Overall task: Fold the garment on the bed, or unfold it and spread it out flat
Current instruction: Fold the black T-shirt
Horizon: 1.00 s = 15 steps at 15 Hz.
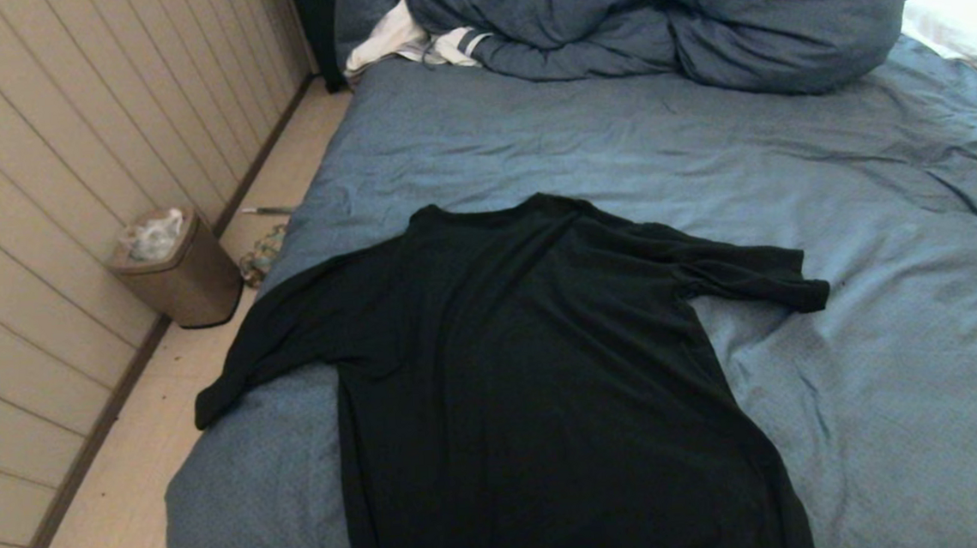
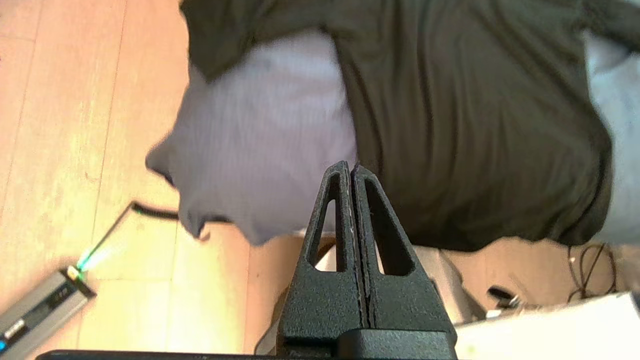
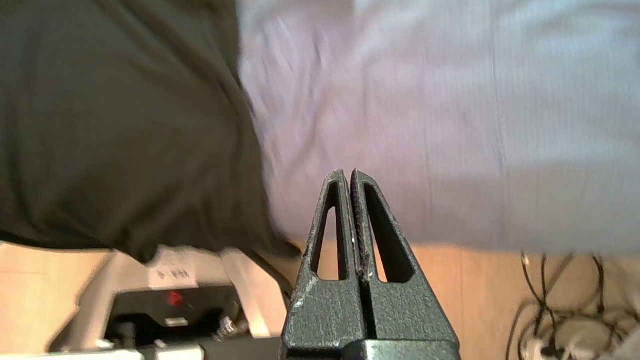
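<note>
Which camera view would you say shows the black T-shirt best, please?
The head view: the black T-shirt lies spread across the bed, both sleeves out. The left and right wrist views catch only blurred parts of it near the hem.

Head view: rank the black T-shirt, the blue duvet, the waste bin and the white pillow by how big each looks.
1. black T-shirt
2. blue duvet, though it lies farther off and is cut by the frame
3. waste bin and white pillow: look alike, pillow cropped, so unranked
</note>
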Available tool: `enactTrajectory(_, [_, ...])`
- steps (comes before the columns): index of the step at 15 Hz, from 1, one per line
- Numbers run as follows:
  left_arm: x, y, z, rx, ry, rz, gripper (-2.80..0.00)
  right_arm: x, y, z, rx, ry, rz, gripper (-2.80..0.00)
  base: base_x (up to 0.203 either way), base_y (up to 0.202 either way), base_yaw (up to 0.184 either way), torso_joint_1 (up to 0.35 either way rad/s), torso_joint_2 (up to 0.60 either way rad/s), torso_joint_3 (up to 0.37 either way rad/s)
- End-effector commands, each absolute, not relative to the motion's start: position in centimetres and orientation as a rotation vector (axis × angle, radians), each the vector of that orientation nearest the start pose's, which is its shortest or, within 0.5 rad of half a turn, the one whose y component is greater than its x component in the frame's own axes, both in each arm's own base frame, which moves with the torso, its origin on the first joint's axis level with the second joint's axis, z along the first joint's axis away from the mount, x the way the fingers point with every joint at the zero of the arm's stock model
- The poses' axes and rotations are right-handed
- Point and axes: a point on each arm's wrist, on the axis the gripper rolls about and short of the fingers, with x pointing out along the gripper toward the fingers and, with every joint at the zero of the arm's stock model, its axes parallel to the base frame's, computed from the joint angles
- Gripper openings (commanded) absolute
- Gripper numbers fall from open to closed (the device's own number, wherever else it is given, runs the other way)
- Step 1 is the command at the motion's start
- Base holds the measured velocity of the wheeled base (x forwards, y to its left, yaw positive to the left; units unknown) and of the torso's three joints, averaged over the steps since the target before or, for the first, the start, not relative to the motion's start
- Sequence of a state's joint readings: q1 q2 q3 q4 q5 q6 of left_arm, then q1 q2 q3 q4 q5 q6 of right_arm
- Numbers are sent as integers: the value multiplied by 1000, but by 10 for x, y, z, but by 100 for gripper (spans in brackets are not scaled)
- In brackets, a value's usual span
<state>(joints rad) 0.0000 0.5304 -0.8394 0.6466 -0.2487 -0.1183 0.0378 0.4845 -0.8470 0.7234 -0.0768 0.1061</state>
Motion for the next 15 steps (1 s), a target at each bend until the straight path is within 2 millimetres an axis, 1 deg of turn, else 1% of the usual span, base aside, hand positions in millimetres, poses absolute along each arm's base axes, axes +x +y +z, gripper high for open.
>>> enactTrajectory(1, [-34,-5,218,-157,339,-218,-280,-51,-3,205,84,338,-70,-280,0,0,0,0,0,0])
enactTrajectory(3, [-40,-5,198,-150,332,-193,-280,-56,-3,184,82,336,-68,-280,0,0,0,0,0,0])
enactTrajectory(5, [-42,-5,182,-145,314,-185,-280,-55,-2,172,79,289,-55,-280,0,0,0,0,0,0])
enactTrajectory(7, [-40,-5,170,-144,305,-183,-280,-54,-2,160,78,238,-39,-280,0,0,0,0,0,0])
enactTrajectory(8, [-40,-5,168,-142,285,-184,-280,-53,-2,157,72,213,-28,-280,0,0,0,0,0,0])
enactTrajectory(10, [-37,-4,156,-135,267,-167,-280,-57,-1,142,16,171,-13,-280,0,0,0,0,0,0])
enactTrajectory(12, [-39,-4,144,-85,252,-144,-280,-59,0,129,-29,157,-6,-280,0,0,0,0,0,0])
enactTrajectory(15, [-45,-2,123,-2,218,-105,-280,-56,0,109,-22,181,15,-280,0,0,0,0,0,0])
